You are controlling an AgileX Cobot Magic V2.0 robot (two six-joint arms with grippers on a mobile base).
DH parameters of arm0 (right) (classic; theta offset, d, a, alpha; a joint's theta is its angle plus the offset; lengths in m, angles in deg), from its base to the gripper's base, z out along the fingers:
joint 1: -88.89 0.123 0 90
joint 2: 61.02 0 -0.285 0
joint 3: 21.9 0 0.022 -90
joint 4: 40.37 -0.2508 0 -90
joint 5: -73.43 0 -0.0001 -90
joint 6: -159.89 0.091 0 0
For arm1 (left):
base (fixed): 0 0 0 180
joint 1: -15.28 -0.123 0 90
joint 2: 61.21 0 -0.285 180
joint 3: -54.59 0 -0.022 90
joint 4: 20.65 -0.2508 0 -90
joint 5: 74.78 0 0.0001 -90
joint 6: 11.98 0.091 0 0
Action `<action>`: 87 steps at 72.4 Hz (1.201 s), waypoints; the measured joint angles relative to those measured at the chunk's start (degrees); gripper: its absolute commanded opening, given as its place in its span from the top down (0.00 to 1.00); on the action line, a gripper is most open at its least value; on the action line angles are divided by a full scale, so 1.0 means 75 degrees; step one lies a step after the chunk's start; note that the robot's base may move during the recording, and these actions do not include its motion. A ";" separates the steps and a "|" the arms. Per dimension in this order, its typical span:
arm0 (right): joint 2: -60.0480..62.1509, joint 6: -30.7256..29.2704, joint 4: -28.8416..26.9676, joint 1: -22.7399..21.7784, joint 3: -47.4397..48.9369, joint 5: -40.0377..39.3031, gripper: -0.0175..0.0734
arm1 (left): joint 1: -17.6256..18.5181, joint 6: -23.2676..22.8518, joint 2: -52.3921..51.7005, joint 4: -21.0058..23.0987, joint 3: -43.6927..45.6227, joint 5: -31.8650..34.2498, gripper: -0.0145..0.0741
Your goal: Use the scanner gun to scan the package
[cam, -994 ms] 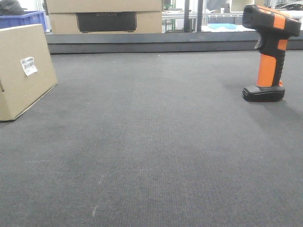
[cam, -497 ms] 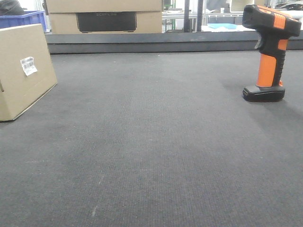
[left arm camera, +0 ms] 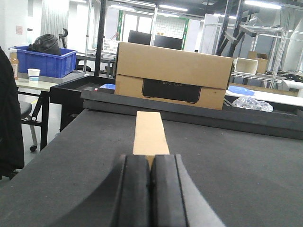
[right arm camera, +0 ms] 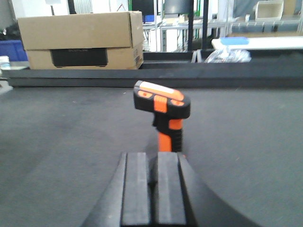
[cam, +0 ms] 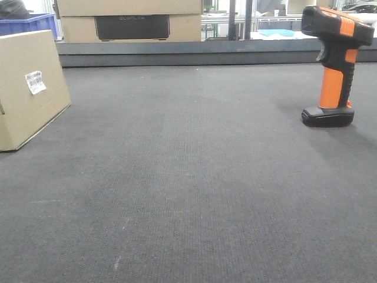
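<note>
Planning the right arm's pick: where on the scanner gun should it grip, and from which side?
Probably the orange handle of the scanner gun. It stands upright on its black base, apart from the package, with the head overhanging above. The right gripper faces it head-on, so a level approach below the head, fingers either side of the handle, looks best.

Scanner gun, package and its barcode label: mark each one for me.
scanner gun [cam: 331, 87]: exterior front-facing view, on the orange handle.
package [cam: 23, 112]: exterior front-facing view, on the tan face below the label.
barcode label [cam: 36, 82]: exterior front-facing view, on the middle of the white sticker.
</note>
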 measured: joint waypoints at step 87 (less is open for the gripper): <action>0.1026 -0.0422 -0.0015 -0.0284 -0.2179 -0.1184 0.99 | 0.0000 0.0000 0.0000 0.0000 0.0000 -0.0014 0.96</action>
